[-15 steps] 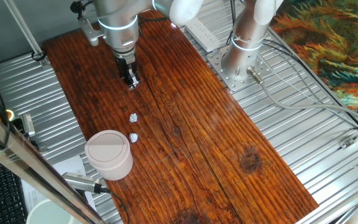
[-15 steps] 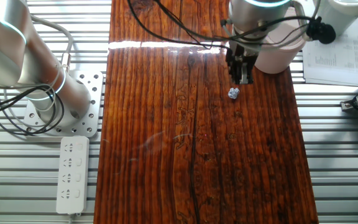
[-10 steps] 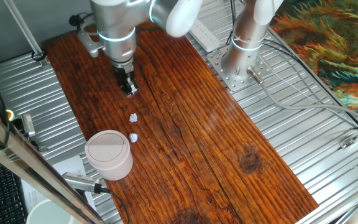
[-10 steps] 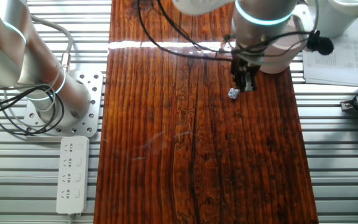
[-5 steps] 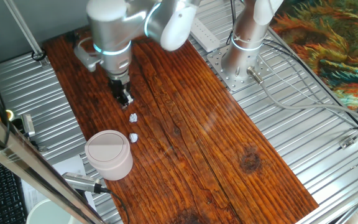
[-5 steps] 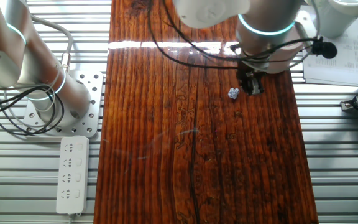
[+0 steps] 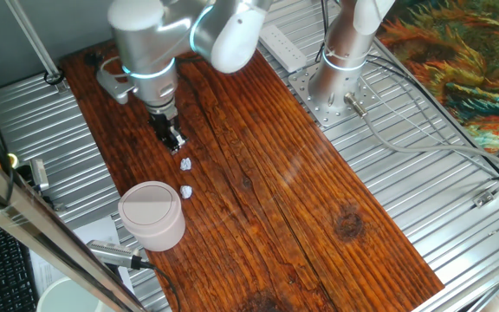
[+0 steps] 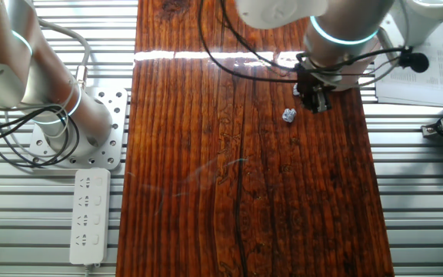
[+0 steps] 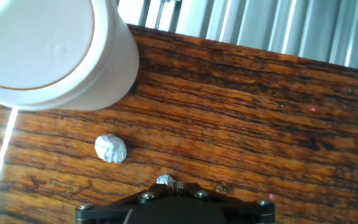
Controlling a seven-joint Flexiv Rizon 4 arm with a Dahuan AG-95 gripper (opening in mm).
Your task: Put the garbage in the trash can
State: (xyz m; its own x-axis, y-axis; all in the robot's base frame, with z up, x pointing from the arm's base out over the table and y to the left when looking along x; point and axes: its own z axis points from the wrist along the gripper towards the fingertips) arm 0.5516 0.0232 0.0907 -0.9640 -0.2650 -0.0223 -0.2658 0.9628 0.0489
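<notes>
- Trash can (image 7: pixel 152 215) is sitting at table's near-left edge w/ lid on.
- Gripper (image 7: pixel 177 147) is hovering just above far paper wad (image 7: pixel 185 162); second wad (image 7: pixel 185 191) is lying beside the can.
- Jaw state: closed.
- Judgement: centre on far wad, descend straight, pinch gently.

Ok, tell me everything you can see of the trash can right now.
The trash can is a small pale pinkish-beige cylinder, plastic by its look, standing upright on the wooden table near its edge. Its round lid is plain, pale, and closed. Nothing touches it: the nearer paper wad lies just beside it, apart; the second wad lies farther off, below the end effector. In the hand view the can fills the upper left.
</notes>
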